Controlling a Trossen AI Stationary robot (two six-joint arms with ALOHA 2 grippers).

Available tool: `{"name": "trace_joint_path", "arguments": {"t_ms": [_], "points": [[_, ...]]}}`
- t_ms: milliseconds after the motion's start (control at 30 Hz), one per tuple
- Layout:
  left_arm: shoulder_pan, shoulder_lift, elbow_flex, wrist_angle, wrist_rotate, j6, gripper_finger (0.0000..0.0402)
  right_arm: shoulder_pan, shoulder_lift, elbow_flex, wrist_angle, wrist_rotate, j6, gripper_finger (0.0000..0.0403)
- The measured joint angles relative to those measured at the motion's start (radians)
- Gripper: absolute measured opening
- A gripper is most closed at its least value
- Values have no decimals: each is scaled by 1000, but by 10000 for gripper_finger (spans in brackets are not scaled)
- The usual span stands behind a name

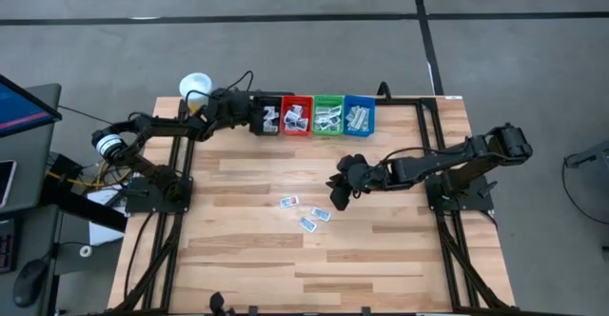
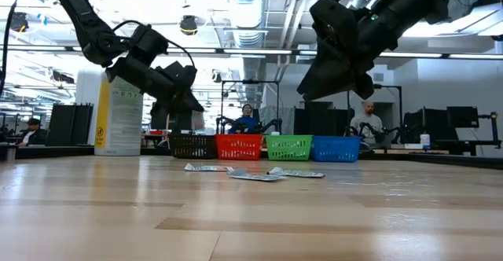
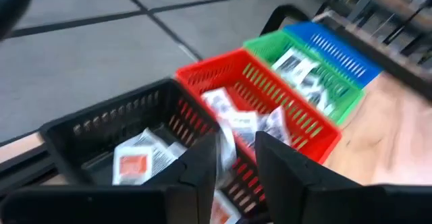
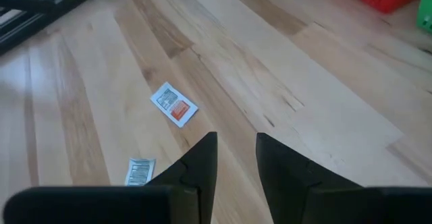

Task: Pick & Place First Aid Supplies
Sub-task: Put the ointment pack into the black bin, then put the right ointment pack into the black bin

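Three packets [image 1: 306,213] are lying loose on the table [image 1: 381,249], while the rest are sitting in the four bins [image 1: 314,116] along the far edge. The left gripper [image 3: 236,150] is hovering over the black bin [image 3: 101,136], fingers apart with a white packet seemingly between them, so a drop looks to be underway. The right gripper [image 4: 236,153] is hanging above the loose packets, fingers apart and empty; next it needs lowering onto the nearest packet [image 4: 173,104].
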Motion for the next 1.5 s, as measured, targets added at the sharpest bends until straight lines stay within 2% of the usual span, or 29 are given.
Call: {"name": "trace_joint_path", "arguments": {"t_ms": [233, 533, 733, 900, 1067, 1500], "points": [[-24, 0, 0, -59, -61, 72, 125, 0, 0, 0, 6, -2, 0, 98], [-65, -10, 0, -67, -55, 60, 143, 33, 1, 0, 22, -2, 5, 98], [-130, -70, 0, -68, -7, 50, 141, 101, 80, 1, 83, -2, 7, 98], [-212, -137, 0, -66, 7, 50, 141, 154, 200, 0, 172, -7, 8, 98], [-315, -178, 0, -71, 9, 49, 137, 177, 281, 5, 177, -1, 42, 98], [-588, -169, -2, -73, 8, 41, 134, 190, 466, 49, 194, 19, 39, 98]]}}
